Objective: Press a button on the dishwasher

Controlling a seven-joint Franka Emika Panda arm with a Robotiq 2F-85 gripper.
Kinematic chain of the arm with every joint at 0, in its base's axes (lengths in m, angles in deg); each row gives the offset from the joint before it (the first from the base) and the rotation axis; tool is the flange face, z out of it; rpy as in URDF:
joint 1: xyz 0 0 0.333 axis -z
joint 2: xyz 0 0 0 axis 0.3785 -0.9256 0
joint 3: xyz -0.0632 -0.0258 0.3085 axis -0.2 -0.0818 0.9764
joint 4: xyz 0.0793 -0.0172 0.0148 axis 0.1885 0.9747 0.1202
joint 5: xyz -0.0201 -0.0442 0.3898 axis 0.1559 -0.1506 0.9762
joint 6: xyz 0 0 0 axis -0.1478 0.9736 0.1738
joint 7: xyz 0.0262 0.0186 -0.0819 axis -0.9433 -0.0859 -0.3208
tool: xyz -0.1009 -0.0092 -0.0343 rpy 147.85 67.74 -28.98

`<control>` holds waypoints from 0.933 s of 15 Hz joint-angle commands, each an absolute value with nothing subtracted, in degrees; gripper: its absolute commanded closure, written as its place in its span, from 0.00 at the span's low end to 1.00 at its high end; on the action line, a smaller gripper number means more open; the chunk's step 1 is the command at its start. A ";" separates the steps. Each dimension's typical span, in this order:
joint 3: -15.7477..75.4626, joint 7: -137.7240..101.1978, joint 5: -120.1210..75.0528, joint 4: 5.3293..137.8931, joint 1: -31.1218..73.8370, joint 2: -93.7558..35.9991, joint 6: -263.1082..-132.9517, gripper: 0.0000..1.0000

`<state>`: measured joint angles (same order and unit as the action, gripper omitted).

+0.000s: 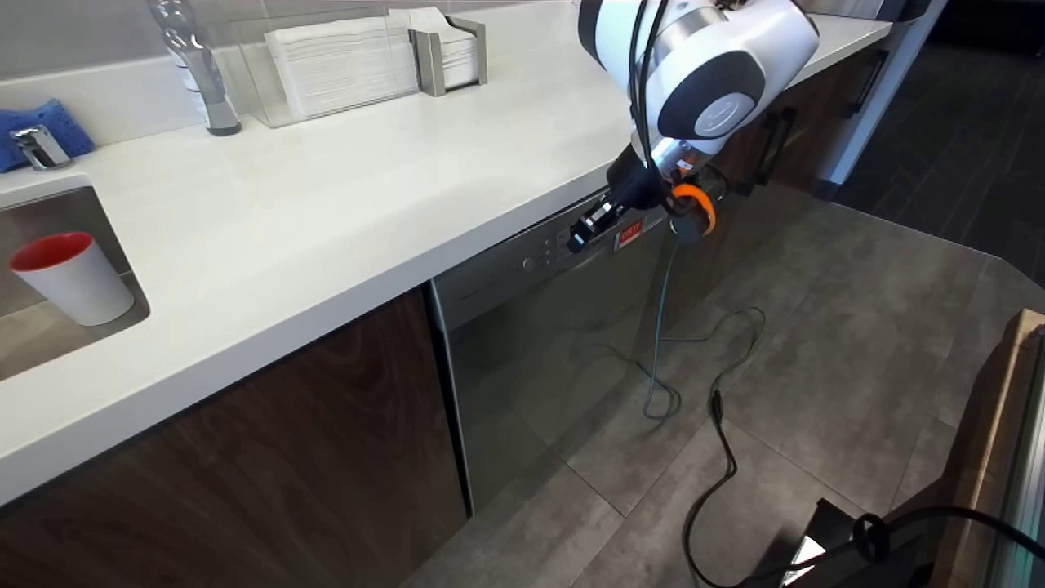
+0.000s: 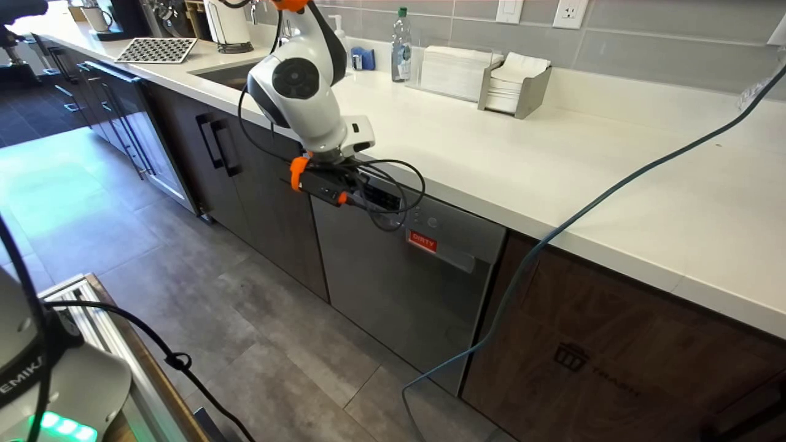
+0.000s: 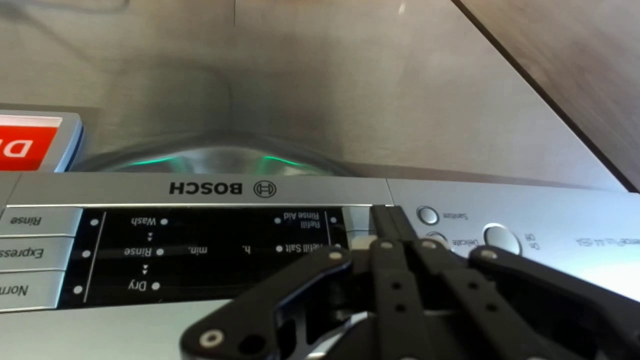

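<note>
The grey steel dishwasher point(image 1: 531, 384) shows in both exterior views point(image 2: 393, 294), under the counter's front edge. In the wrist view its black control strip point(image 3: 210, 250) and lettering stand upside down. Its Rinse, Express and Normal buttons point(image 3: 32, 254) are at the left. The Sanitize button point(image 3: 428, 215) and the On/Off button point(image 3: 501, 240) are at the right; the Delicate button is partly hidden by my gripper. My gripper point(image 3: 387, 212) is shut and empty. Its tips overlap a grey button point(image 3: 356, 219) at the strip's end; I cannot tell whether they touch. No lit red display shows.
A red DIRTY sign point(image 2: 422, 241) sits on the dishwasher front. The white countertop point(image 1: 351, 212) overhangs above it. Brown cabinet doors point(image 1: 245, 457) flank it. A blue-green cable point(image 2: 522, 270) hangs across an exterior view. Napkin holders point(image 1: 449, 57) and a bottle point(image 1: 196, 73) stand on the counter.
</note>
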<state>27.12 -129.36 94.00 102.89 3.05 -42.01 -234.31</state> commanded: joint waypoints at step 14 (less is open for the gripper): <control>27.25 -128.82 92.53 100.67 3.47 -44.38 -233.92 1.00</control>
